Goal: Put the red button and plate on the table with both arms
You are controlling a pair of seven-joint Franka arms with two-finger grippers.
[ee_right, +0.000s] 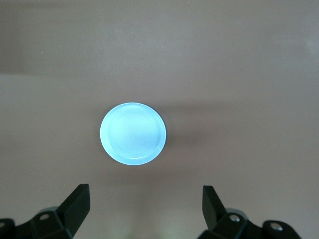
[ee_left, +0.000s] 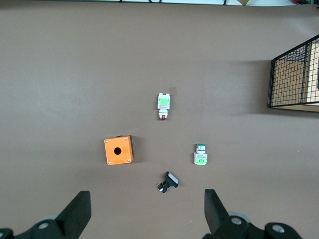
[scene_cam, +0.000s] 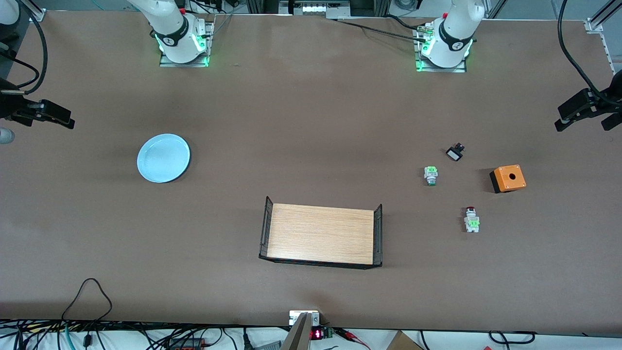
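Note:
The red button (scene_cam: 470, 218) lies on its side on the brown table (scene_cam: 311, 121), toward the left arm's end. It also shows in the left wrist view (ee_left: 163, 104). The pale blue plate (scene_cam: 163, 158) rests flat on the table toward the right arm's end, and in the right wrist view (ee_right: 132, 133). My left gripper (ee_left: 146, 199) is open and empty, high over the table near the small parts. My right gripper (ee_right: 145, 193) is open and empty, high over the table beside the plate. Both grippers show in the front view.
A green-and-white switch (scene_cam: 430, 175), a small black part (scene_cam: 455, 152) and an orange box with a hole (scene_cam: 508, 178) lie farther from the front camera than the red button. A light-wood rack with black wire ends (scene_cam: 320, 234) stands mid-table, nearer the front camera.

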